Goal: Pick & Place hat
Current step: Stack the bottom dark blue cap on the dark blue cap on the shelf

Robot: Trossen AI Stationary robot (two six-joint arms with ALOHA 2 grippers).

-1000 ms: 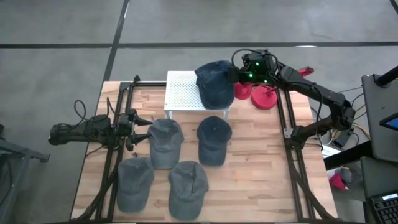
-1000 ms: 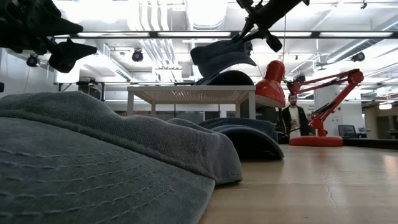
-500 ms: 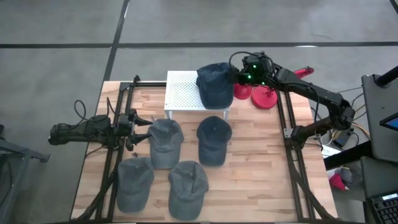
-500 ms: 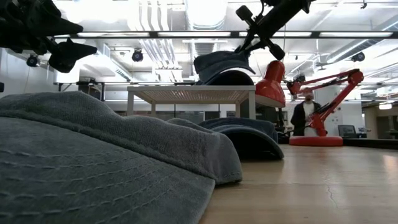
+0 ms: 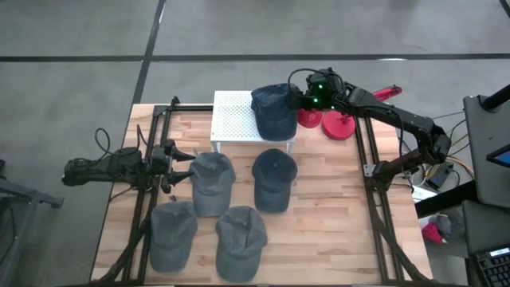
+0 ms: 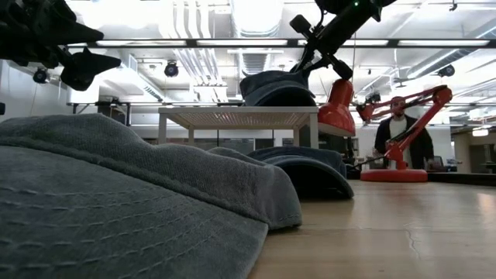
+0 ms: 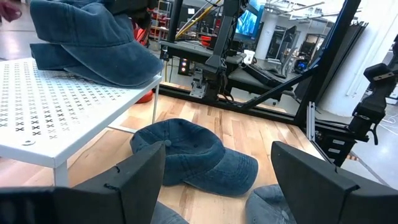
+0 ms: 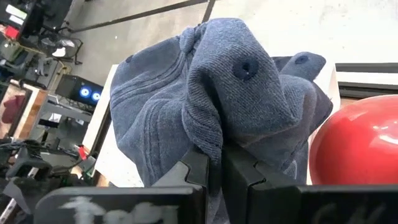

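Observation:
A blue denim hat lies on another hat on the right end of a white perforated stand at the table's far edge. It also shows in the low view and in the left wrist view. My right gripper reaches it from the right and is shut on it. My left gripper waits open at the table's left side, level and touching nothing. Several more hats lie flat on the table, among them one and another just in front of the stand. My right gripper pinches a bunched fold of the hat's crown cloth between its two fingers. It comes slanting down from the table's far right. The hat rests on the other hat on the stand's top, and the pinched fold stands up from it.
A red desk lamp stands right of the stand, close under my right arm. Black frame rails run along both sides of the table. A person stands in the room behind. Bare wood lies at the near right.
My right gripper has gone down and a little toward the table's left with the hat. The hat hung above the stand with its brim raised; it now lies on another hat on the stand's top.

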